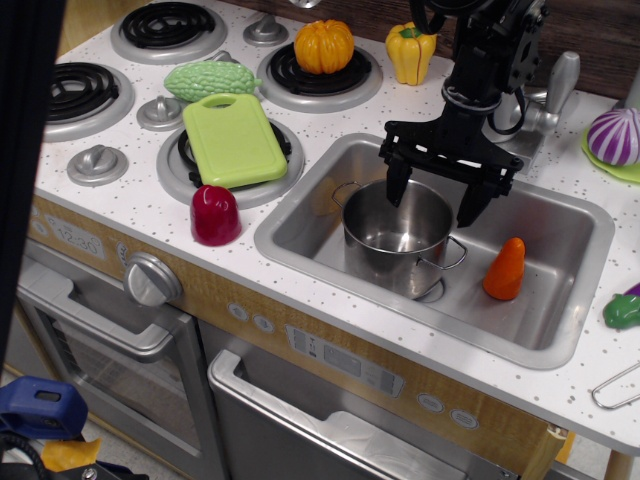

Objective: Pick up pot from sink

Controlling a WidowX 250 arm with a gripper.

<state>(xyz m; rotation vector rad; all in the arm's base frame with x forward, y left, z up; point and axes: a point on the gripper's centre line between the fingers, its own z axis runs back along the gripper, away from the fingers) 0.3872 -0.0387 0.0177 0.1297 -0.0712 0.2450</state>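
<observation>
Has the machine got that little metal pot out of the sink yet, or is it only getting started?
Not yet. The pot stands upright on the floor of the sink, beside an orange carrot, and nothing is gripping it. What looks done is the approach: the gripper hangs open just above the pot's far rim, shifted a bit towards the carrot. What is left is lowering, closing on the pot and lifting it out.
</observation>
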